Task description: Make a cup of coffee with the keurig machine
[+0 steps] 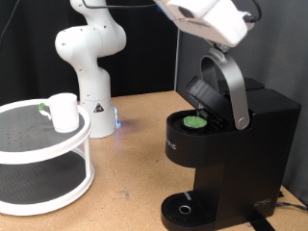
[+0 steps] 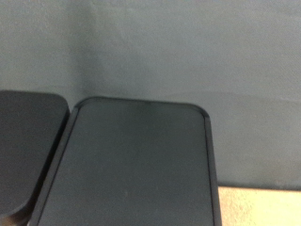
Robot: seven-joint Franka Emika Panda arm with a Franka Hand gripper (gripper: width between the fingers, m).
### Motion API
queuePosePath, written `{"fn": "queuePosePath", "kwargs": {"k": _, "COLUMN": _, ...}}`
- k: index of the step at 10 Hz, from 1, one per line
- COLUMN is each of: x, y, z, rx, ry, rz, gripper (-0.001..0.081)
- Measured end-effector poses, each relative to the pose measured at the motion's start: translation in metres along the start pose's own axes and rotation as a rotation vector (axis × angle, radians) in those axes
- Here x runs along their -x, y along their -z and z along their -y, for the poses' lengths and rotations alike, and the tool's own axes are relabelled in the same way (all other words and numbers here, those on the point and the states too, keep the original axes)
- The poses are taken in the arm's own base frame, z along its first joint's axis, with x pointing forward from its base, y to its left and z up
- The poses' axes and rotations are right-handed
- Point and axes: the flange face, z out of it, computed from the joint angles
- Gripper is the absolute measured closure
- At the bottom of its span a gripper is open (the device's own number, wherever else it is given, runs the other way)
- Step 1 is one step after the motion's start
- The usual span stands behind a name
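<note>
Wooden table (image 1: 135,144), keurig machine (image 1: 226,159) lid raised

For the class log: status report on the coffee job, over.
Gripper fingers not in view. Keurig machine lid up, green-topped pod seated. Cup on the white tiered stand, away from the drip tray.

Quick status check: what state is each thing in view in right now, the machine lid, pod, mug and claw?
Boxy matte black Keurig machine: silver-grey hinged lid raised open.
Small green-topped pod: seated in the open brew chamber.
Small white ceramic mug: upright on the round white two-tier shelf, not under the spout.
Claw: fingers not in view.
</note>
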Motion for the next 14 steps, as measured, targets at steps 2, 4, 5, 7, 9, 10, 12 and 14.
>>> {"fn": "queuePosePath", "kwargs": {"k": 2, "x": 0.008, "y": 0.006, "z": -0.01, "rx": 0.019, "ry": -0.024, "rz": 0.01, "gripper": 0.0806}}
{"fn": "queuePosePath", "kwargs": {"k": 4, "x": 0.017, "y": 0.01, "z": -0.02, "rx": 0.04, "ry": -0.04, "rz": 0.029, "gripper": 0.0806}}
{"fn": "queuePosePath", "kwargs": {"k": 5, "x": 0.023, "y": 0.012, "z": -0.026, "rx": 0.052, "ry": -0.047, "rz": 0.043, "gripper": 0.0806}}
{"fn": "queuePosePath", "kwargs": {"k": 7, "x": 0.036, "y": 0.014, "z": -0.037, "rx": 0.069, "ry": -0.057, "rz": 0.068, "gripper": 0.0806}}
{"fn": "queuePosePath", "kwargs": {"k": 9, "x": 0.048, "y": 0.014, "z": -0.048, "rx": 0.076, "ry": -0.05, "rz": 0.091, "gripper": 0.0806}}
{"fn": "queuePosePath", "kwargs": {"k": 10, "x": 0.055, "y": 0.013, "z": -0.053, "rx": 0.078, "ry": -0.045, "rz": 0.102, "gripper": 0.0806}}
{"fn": "queuePosePath", "kwargs": {"k": 12, "x": 0.069, "y": 0.009, "z": -0.061, "rx": 0.076, "ry": -0.041, "rz": 0.127, "gripper": 0.0806}}
{"fn": "queuePosePath", "kwargs": {"k": 14, "x": 0.083, "y": 0.002, "z": -0.066, "rx": 0.07, "ry": -0.039, "rz": 0.146, "gripper": 0.0806}}
